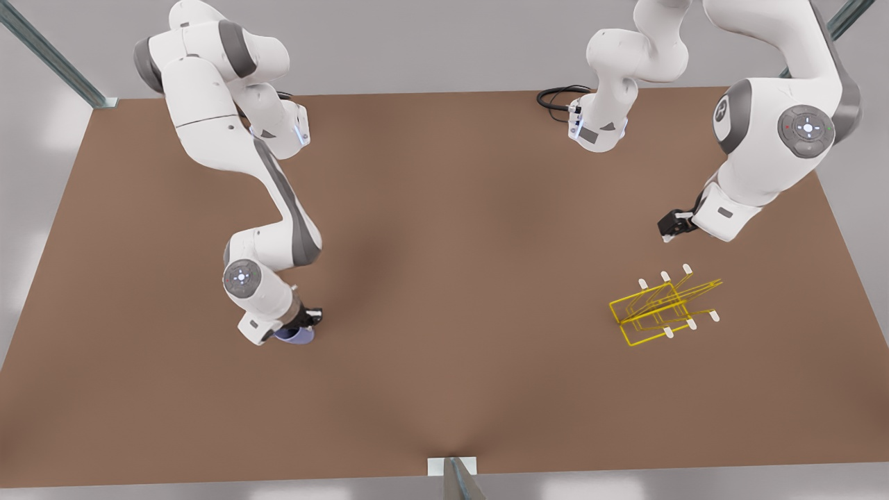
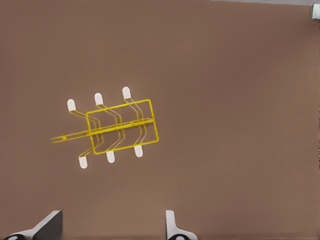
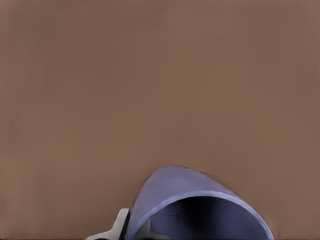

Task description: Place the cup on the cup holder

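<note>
The lavender-blue cup (image 1: 295, 335) sits low at the front view's left, mostly covered by my right gripper (image 1: 306, 321). In the right wrist view the cup (image 3: 200, 200) shows its open mouth, and a white finger (image 3: 120, 226) presses on the outside of its wall, so the gripper looks shut on the cup's rim. The yellow wire cup holder (image 1: 663, 305) with white-tipped pegs lies on the table at the front view's right. My left gripper (image 1: 671, 228) hovers above and behind the cup holder (image 2: 117, 127), open with nothing between its fingers (image 2: 50, 224).
The brown table (image 1: 451, 278) stretches wide between the cup and the rack. A black cable (image 1: 555, 97) loops at the far edge by an arm's base. A metal post (image 1: 458, 479) stands at the near edge.
</note>
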Controlling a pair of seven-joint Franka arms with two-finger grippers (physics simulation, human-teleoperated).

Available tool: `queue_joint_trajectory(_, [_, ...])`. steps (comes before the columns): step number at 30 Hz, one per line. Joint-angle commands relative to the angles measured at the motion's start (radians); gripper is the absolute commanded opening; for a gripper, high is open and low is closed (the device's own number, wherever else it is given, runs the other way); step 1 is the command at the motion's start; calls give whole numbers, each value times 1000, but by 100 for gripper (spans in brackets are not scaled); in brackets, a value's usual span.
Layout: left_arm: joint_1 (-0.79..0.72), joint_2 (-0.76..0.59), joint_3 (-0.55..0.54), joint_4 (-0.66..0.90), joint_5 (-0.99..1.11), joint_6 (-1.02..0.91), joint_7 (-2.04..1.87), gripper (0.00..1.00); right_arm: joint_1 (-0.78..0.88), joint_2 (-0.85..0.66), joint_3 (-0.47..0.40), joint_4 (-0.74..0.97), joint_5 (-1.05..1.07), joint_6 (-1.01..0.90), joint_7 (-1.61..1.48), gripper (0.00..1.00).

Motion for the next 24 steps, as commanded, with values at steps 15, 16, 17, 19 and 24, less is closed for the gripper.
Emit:
queue_joint_trajectory(15, [-114, 107, -4, 86, 2, -23, -244, 100, 231, 292, 5, 341, 1231, -189, -829, 21])
queue_joint_trajectory(16, [-135, 108, -4, 86, 4, -26, -245, 100, 260, 295, 5, 347, 1251, -138, -837, 21])
queue_joint_trajectory(17, [-138, 110, -4, 86, 4, -26, -245, 100, 271, 310, 5, 359, 1265, -110, -843, 21])
queue_joint_trajectory(19, [-138, 111, -4, 86, 5, -26, -245, 100, 319, 375, 4, 433, 1305, -34, -855, 21])
queue_joint_trajectory(24, [-138, 119, -4, 86, 5, -26, -244, 100, 403, 504, -2, 570, 1331, 140, -858, 21])
